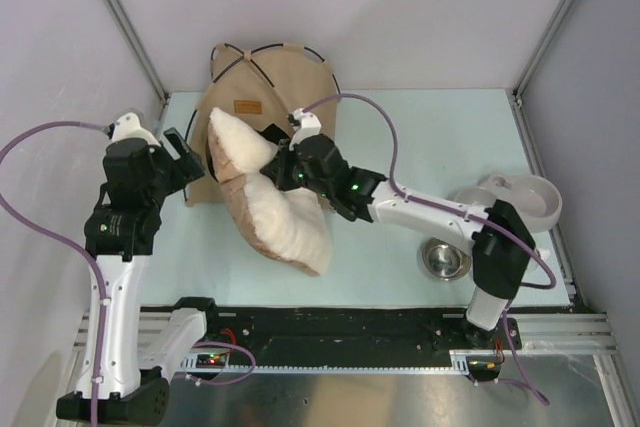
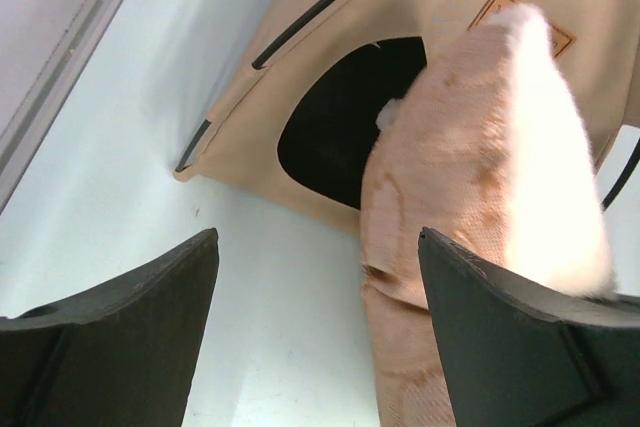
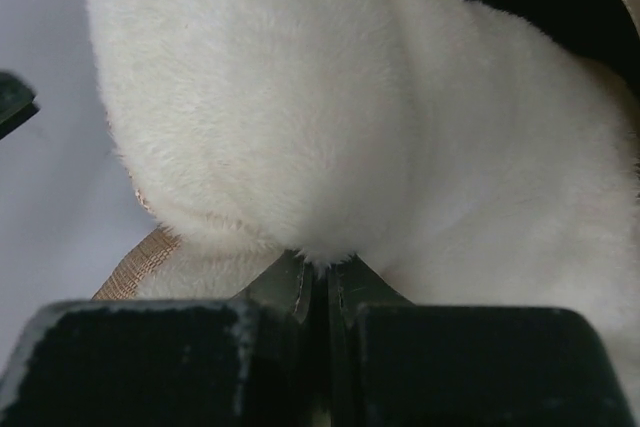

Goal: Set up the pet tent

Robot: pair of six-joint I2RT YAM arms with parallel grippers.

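The pet tent [image 1: 250,77] stands at the back of the table, tan with thin black poles and a brown label [image 1: 245,107]. Its dark rounded doorway [image 2: 335,122] shows in the left wrist view, with a small white pom-pom [image 2: 385,114] at its edge. A fluffy cream pillow [image 1: 285,217] is folded up in front of the doorway, one end at the opening. My right gripper [image 1: 283,154] is shut on the pillow [image 3: 330,107], with fur pinched at the tips of the gripper [image 3: 318,267]. My left gripper [image 2: 318,237] hangs open over the table left of the pillow [image 2: 470,167], holding nothing.
A steel bowl [image 1: 444,259] and a pale double bowl [image 1: 520,202] sit at the right of the table. Metal frame posts stand at the back corners. The arms' base rail [image 1: 330,322] runs along the near edge.
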